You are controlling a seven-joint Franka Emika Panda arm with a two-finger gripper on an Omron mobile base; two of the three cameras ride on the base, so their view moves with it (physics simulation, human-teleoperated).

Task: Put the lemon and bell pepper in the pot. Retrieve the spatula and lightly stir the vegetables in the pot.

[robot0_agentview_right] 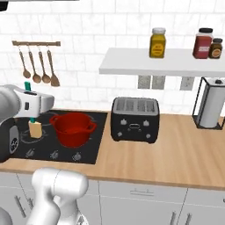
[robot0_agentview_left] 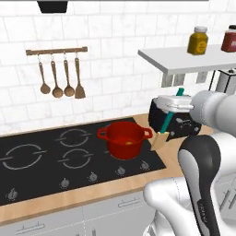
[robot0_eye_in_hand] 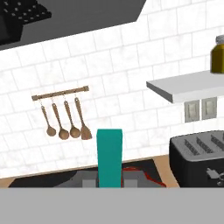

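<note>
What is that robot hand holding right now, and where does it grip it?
The gripper holds a spatula by its teal handle, wooden blade hanging down beside the red pot.

black toaster (robot0_agentview_right: 134, 119), wall shelf (robot0_agentview_right: 158, 61), mustard jar (robot0_agentview_right: 157, 43)

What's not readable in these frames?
- Pot contents: a yellow bit shows in the left base view; pepper can't be confirmed. In the right base view the wall hides the inside.
- End effector fingers: the hand body covers them; the grip on the teal-handled spatula is unclear.
- Hob knobs: too small to read.
- Toaster: partly behind the arm in the left base view.
</note>
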